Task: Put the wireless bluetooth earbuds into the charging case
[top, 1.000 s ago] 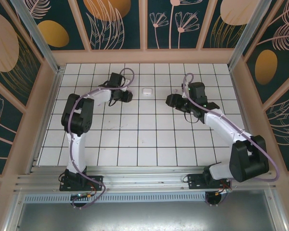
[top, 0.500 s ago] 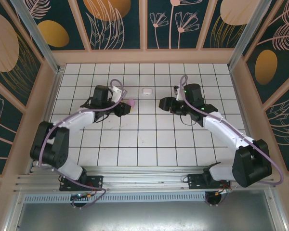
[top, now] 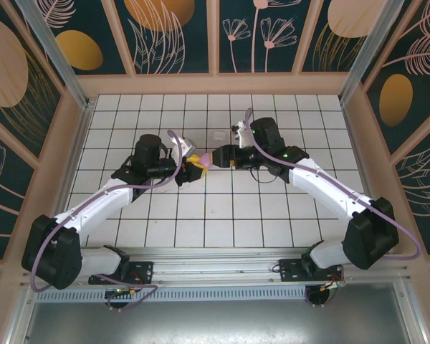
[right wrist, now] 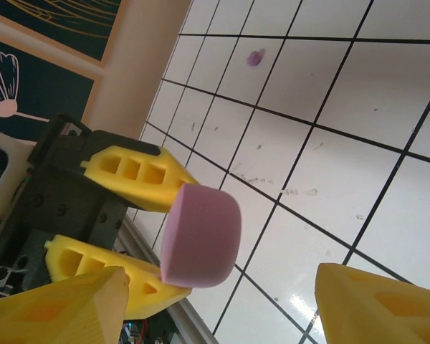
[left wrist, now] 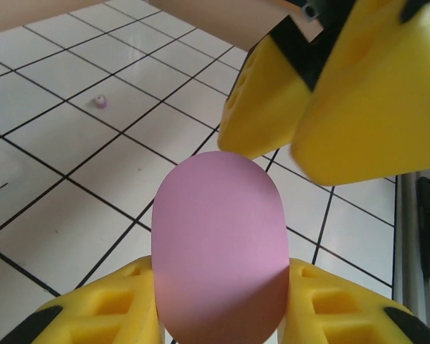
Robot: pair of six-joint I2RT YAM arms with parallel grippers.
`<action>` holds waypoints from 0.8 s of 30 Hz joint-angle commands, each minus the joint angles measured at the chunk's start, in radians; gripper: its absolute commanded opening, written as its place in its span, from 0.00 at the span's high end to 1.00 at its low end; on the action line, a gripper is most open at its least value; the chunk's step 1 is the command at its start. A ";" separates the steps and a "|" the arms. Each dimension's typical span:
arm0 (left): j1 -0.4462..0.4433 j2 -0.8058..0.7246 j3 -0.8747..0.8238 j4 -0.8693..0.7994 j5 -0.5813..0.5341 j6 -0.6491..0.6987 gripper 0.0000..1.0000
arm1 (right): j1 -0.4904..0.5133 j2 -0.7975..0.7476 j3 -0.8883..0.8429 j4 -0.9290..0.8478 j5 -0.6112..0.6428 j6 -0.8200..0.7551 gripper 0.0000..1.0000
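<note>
Pink oval piece point(left wrist: 215, 244) looks smooth and matt, the fingers point(left wrist: 129, 287) matt yellow plastic, the white tiled floor point(left wrist: 50, 229) glossy, catching light.

Seeing left arm risen from low over the bench a second ago to held well above it, elbow now out at near left. Seeing left tool point(top: 193, 162) shifted slightly nearer and toward centre, clamped on purple oval piece point(top: 203, 160), which first showed half a second ago. Tracking right tool point(top: 220, 157) moved left from the right half to mid-bench, now tip to tip with left tool. Noting its jaws spread wider than half a second ago, piece ahead of the gap, untouched.
</note>
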 commanded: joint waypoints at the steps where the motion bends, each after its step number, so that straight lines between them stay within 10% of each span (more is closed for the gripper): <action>1: -0.007 -0.018 0.006 0.032 0.050 0.039 0.74 | 0.008 0.018 0.026 -0.015 -0.031 0.000 0.30; 11: -0.009 -0.018 0.044 -0.021 0.069 0.080 0.74 | 0.014 0.054 0.032 0.024 -0.105 0.032 0.40; 24: -0.010 -0.005 0.089 -0.038 0.092 0.102 0.68 | 0.014 0.065 -0.015 0.121 -0.191 0.116 0.77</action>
